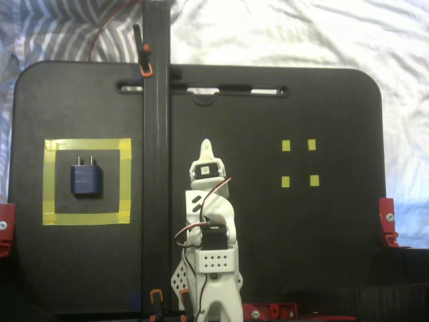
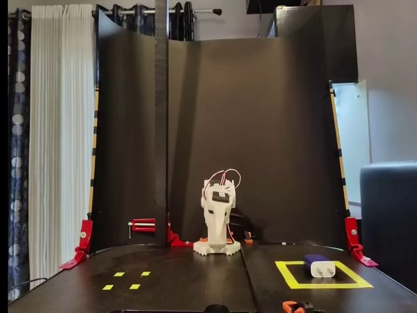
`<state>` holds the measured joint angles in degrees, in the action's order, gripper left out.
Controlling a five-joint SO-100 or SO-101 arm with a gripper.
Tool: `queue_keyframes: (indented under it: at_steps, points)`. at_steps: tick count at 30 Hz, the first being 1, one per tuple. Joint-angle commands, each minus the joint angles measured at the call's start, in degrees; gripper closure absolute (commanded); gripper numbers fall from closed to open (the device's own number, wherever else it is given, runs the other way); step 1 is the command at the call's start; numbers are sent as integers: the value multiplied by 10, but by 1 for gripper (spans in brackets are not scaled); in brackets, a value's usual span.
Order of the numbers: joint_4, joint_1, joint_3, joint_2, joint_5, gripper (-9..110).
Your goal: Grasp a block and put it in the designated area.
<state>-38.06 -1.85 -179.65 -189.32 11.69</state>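
From here I see the arm folded back on itself near the bottom edge of the black surface [image 1: 268,255] in a fixed view, its white links stacked over the base and the claw [image 1: 206,145] pointing toward the far edge, well clear of everything. Its fingers look pressed together into one narrow tip, clenched on nothing as far as I can tell. In the other fixed view the arm sits low and compact against the backdrop. The block [image 1: 87,179] lies flat inside the designated area [image 1: 48,181] near the surface's left edge, prongs toward the far edge, touching none of the tape. Four yellow markers [image 1: 299,163] sit toward the right edge.
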Motion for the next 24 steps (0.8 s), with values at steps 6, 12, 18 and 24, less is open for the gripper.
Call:
queue_keyframes:
  at_steps: [6, 12, 18, 24]
  points:
    - [-55, -1, -4, -4, -1, 102]
    - [-55, 4, -4, -4, -10, 102]
    - [-54, 11, -4, -4, -61, 102]
    - [-54, 11, -4, -4, -67, 102]
